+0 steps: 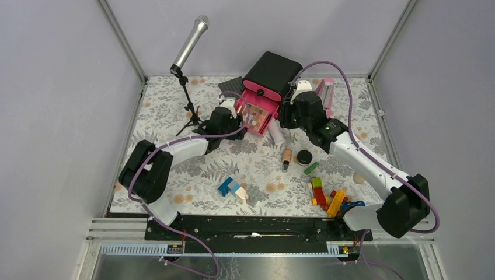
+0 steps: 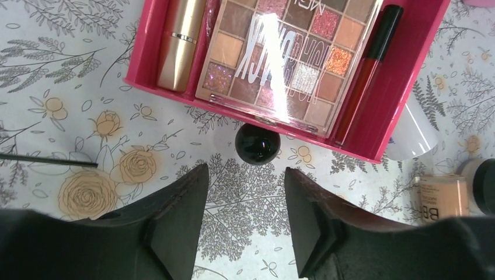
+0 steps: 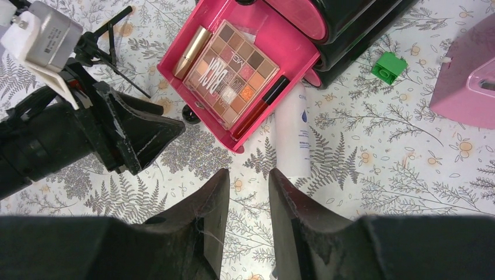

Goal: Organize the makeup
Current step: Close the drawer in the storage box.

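Filling the drawer (image 3: 295, 58); left fingers (image 2: 175, 216) and right fingers (image 3: 204, 221) gape empty.
Next I'd pinch the black knob on its front.

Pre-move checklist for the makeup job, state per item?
1. Hands free: left gripper and right gripper have fingers apart with nothing between them: ok.
2. Pink plastic drawer pulled open: ok.
3. Brown square eyeshadow palette, rose-gold lipstick and thin red pencil lie inside the drawer: ok.
4. White plastic tube put away: not ok, it lies on the table beside the drawer.
5. Peach bottle with black cap and round black compact put away: not ok, both are out on the table.
6. Room in the drawer for the rest: cannot tell.
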Motion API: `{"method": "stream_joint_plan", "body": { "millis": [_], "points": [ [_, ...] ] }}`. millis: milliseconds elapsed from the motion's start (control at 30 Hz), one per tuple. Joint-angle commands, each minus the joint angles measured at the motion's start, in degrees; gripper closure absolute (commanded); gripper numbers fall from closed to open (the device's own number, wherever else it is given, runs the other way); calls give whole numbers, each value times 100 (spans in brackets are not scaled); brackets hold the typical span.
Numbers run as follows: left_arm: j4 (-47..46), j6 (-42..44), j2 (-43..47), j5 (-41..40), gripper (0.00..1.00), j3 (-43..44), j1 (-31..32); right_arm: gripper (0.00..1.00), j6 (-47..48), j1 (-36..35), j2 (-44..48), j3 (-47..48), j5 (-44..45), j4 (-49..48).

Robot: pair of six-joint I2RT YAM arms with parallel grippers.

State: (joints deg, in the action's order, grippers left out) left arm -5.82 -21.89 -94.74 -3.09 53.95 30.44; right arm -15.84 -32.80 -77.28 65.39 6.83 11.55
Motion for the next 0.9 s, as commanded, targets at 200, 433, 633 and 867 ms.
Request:
{"method": "stream_joint_plan", "body": {
  "millis": [200, 433, 633, 867],
  "points": [
    [-642, 482, -501, 149, 40, 402, -11, 61, 158, -25, 169, -40, 204, -15],
    [-744, 534, -771, 283, 50, 575, -11, 61, 178, -22, 162, -46, 221, -14],
    [-758, 545, -985, 414, 52, 714, -11, 61, 197, -18, 186, -61, 257, -19],
    [-771, 539, -1079, 410, 60, 751, -11, 61, 191, -13, 199, -70, 265, -21]
  ]
}}
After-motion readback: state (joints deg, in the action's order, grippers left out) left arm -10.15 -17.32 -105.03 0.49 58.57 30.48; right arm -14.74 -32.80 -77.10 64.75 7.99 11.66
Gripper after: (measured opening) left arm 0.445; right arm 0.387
